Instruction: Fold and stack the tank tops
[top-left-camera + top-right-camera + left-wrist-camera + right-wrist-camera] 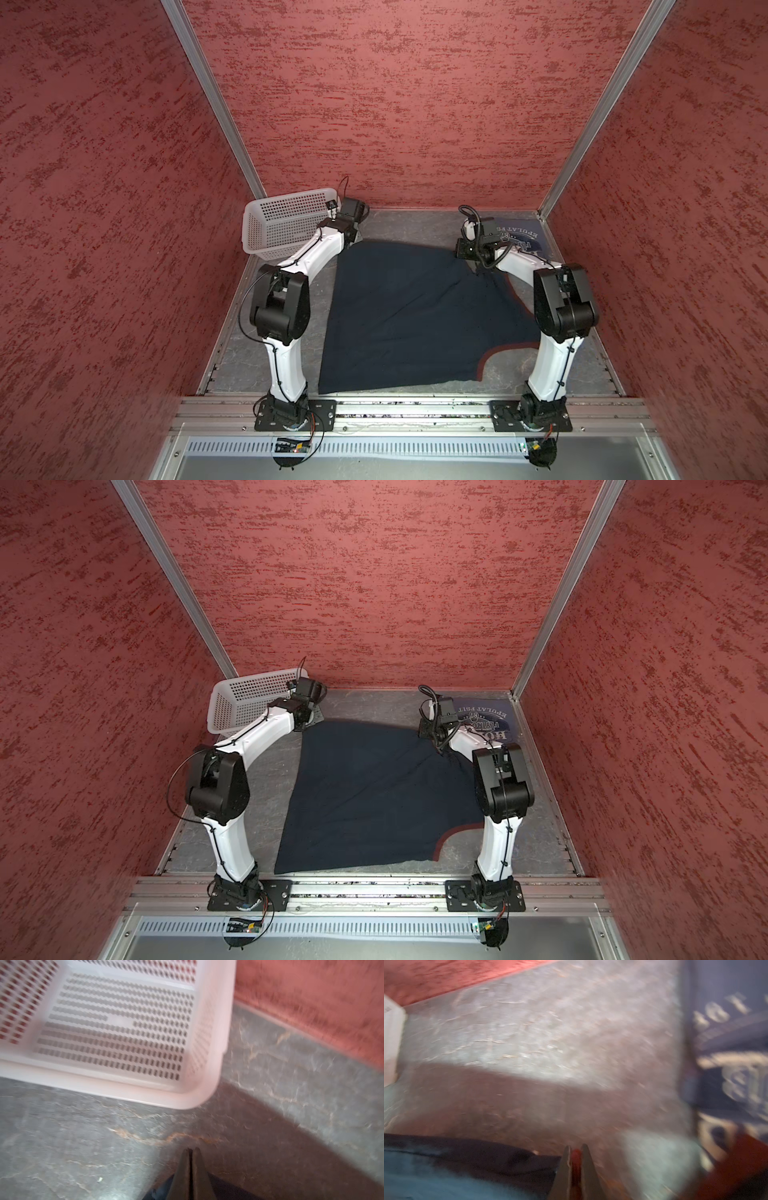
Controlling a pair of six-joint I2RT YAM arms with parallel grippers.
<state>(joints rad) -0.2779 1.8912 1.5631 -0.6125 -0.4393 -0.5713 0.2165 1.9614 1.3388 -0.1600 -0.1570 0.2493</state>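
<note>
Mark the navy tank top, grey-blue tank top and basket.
navy tank top [399, 316]: in a top view, cloth's middle
grey-blue tank top [528, 241]: in a top view, printed lettering
basket [270, 228]: in a top view, perforated side wall

Both top views look from high up at the front, down toward the back wall [415, 104], and they share almost the same whole scene: the grey table [399, 224], the dark tank top [407, 316] and the white basket [282, 224]. The left wrist camera sits low and very close behind the left gripper [191, 1149], facing the basket's near corner. The right wrist camera sits just as close behind the right gripper [576, 1148], and its blurry view shares the table and the tank top's edge with the top views.
</note>
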